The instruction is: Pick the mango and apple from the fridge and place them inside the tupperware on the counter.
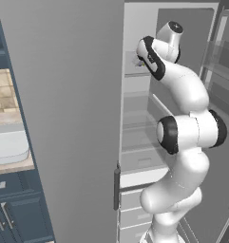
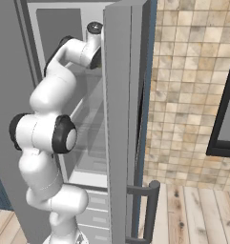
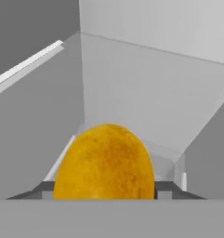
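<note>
Between the finger tips, the mango [image 3: 104, 162] stands upright (long axis vertical).

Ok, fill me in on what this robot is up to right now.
The white arm is reaching up into the open fridge. In the hand view the mango sits between the two dark finger tips of the gripper, which flank it on either side. The tupperware waits on the counter to the left, with no fruit visible in it.

One mango [image 3: 104, 162], one fridge [image 1: 63, 118], one tupperware [image 1: 9, 147].
</note>
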Robot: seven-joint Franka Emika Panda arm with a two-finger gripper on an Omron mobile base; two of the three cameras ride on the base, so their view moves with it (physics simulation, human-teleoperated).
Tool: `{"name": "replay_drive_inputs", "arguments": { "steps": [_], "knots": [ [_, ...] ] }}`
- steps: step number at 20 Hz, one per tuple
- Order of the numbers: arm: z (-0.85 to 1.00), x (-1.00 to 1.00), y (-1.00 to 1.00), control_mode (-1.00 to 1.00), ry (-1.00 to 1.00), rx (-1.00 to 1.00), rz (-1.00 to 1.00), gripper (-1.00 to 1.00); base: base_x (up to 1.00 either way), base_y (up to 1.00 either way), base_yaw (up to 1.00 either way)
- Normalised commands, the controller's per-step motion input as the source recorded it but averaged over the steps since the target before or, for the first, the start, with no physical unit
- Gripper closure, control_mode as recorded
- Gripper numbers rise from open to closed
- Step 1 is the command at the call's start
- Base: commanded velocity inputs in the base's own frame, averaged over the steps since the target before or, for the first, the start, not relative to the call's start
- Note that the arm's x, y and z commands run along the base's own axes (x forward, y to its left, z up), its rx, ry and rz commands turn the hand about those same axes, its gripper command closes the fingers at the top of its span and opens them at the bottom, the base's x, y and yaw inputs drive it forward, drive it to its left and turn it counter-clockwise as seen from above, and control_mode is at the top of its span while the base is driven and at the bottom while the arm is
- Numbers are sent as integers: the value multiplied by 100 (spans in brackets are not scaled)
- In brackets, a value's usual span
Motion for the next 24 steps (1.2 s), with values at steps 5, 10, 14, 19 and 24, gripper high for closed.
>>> {"name": "replay_drive_inputs", "arguments": {
  "steps": [5,10,14,19,24],
  "knots": [
    [-54,-100,23,-100,0,0,-8,100,0,0,0],
    [-17,-100,17,-100,0,0,-10,100,0,0,0],
    [0,-100,-4,-100,0,2,-7,100,0,0,0],
    [0,-100,-10,-100,0,1,-2,100,0,0,0],
    [0,-100,-11,-100,1,0,0,100,0,0,0]
  ]
}}
